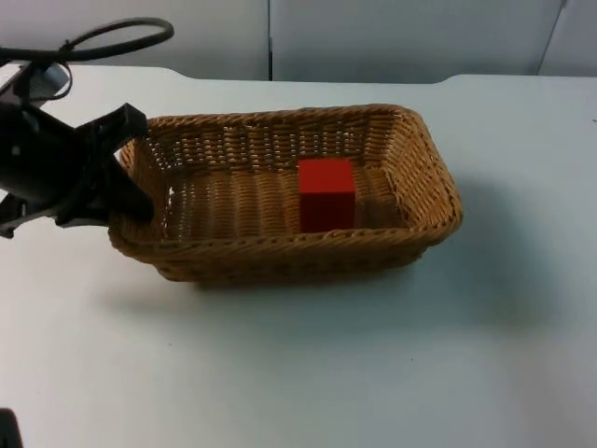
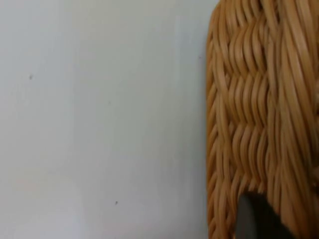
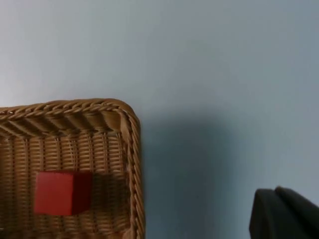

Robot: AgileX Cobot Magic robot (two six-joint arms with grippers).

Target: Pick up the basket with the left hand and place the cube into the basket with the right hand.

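Observation:
A woven wicker basket (image 1: 280,252) hangs a little above the white table and casts a shadow beneath it. My left gripper (image 1: 131,170) is shut on the basket's left end wall, and the weave (image 2: 259,114) looms close in the left wrist view. A red cube (image 1: 326,193) rests on the basket floor, right of the middle. The right wrist view looks down on the cube (image 3: 63,192) and the basket's corner (image 3: 128,119). My right gripper (image 3: 281,215) hovers high over bare table beside that corner, apart from both.
White table top (image 1: 308,373) spreads in front of and to the right of the basket. The grey partition wall (image 1: 392,37) closes off the far edge. A black cable loop (image 1: 121,33) arcs above the left arm.

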